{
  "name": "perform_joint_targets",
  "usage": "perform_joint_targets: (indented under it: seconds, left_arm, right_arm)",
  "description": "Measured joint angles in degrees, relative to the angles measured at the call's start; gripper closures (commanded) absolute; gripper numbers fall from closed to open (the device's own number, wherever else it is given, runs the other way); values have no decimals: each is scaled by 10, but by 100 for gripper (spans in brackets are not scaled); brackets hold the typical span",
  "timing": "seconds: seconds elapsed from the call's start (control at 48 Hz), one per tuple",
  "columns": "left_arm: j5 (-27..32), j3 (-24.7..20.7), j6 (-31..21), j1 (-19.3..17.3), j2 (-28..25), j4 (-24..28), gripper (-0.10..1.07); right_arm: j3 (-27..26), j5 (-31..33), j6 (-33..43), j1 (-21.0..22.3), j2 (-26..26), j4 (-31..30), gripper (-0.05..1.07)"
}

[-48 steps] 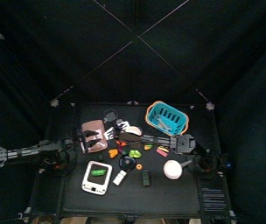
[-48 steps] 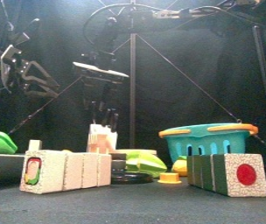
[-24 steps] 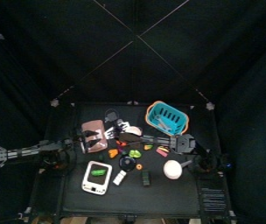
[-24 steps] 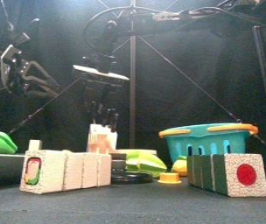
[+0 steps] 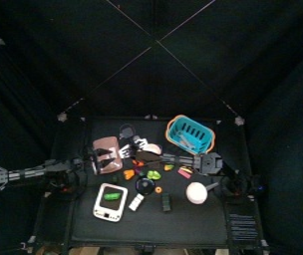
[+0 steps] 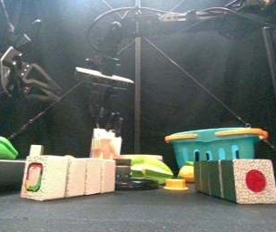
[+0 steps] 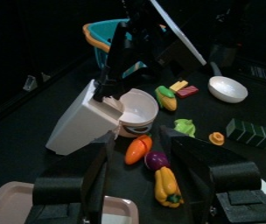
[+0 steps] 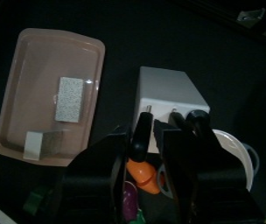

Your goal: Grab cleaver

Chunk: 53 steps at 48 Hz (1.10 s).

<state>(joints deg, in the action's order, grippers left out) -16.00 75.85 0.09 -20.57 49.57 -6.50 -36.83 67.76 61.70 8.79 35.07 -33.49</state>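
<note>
A white knife block (image 8: 171,87) stands beside a flat pinkish-brown tray (image 8: 48,96). Black handles (image 8: 171,118) stick up out of the block. The cleaver's blade is hidden, and I cannot tell which handle is its own. My right gripper (image 8: 168,131) hangs straight over the block (image 7: 83,122), its jaws open on either side of one handle. In the front view the gripper (image 6: 106,118) sits just above the block (image 6: 105,143). My left gripper (image 7: 142,144) hovers open and holds nothing, raised near the tray's (image 7: 31,206) end.
A teal basket (image 5: 187,129) stands at the back right and a white bowl (image 5: 198,194) at the front right. A white-framed rectangle with a green toy on it lies at the front. Toy vegetables (image 7: 159,184) and a white cup (image 7: 136,109) crowd the middle.
The right gripper's jaws have drawn slightly closer together over the knife block. Both arms otherwise stay where they were.
</note>
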Motion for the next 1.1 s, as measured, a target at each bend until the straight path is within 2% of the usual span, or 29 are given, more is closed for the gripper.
perform_joint_targets:
  seconds: [0.25,0.521,1.104]
  left_arm:
    - [0,0,0,0,-1,0,14]
    - [0,1,0,0,-1,0,14]
    - [0,1,0,0,-1,0,14]
  right_arm:
    - [0,2,2,1,0,0,36]
    - [0,2,3,1,0,0,46]
    - [0,2,2,1,1,-2,46]
